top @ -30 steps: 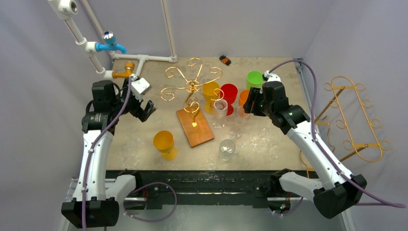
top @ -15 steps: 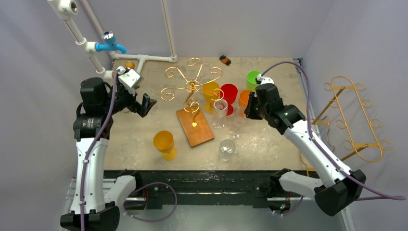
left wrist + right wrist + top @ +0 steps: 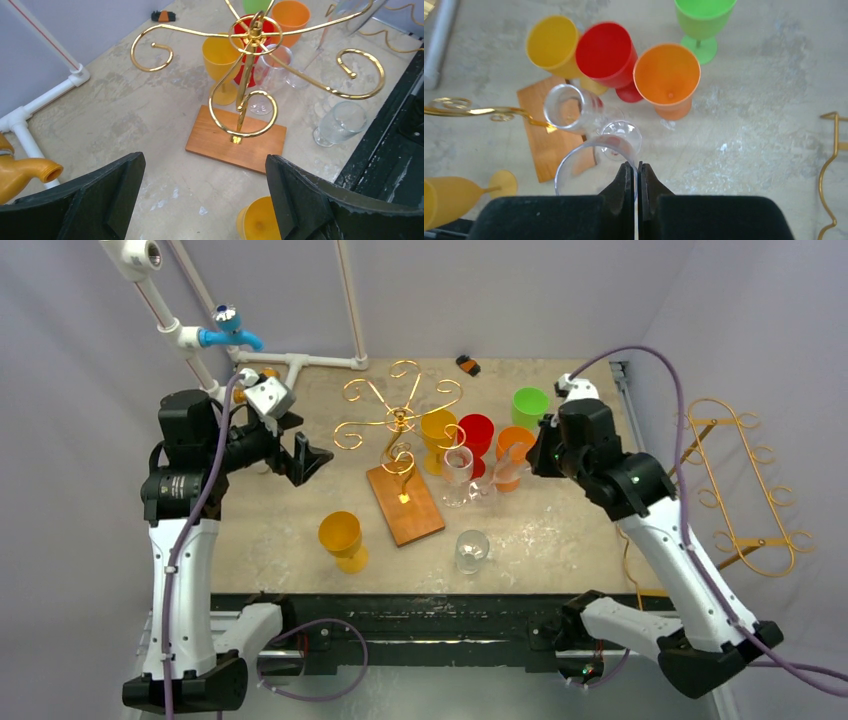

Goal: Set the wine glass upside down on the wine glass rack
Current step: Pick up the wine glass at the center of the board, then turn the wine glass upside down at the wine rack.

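Counting outward: one clear glass [image 3: 471,550] and one near yellow goblet [image 3: 342,538], then one rack [image 3: 400,430]. At its three o'clock the right gripper [image 3: 637,172] pinches the tilted wine glass [image 3: 500,475] by the rim, beside a second clear glass [image 3: 457,468]. The left gripper [image 3: 308,458] gapes wide at nine o'clock. Beyond the rack are four goblets, one each: far yellow goblet [image 3: 438,428], red goblet [image 3: 476,430], orange goblet [image 3: 515,440], green goblet [image 3: 530,403].

No text, label, brand, number or sign can be read in any view. The clear wine glass [image 3: 584,165], the coloured cups [image 3: 666,75] and the wooden base [image 3: 235,145] of the gold rack [image 3: 255,34] show only plain surfaces.
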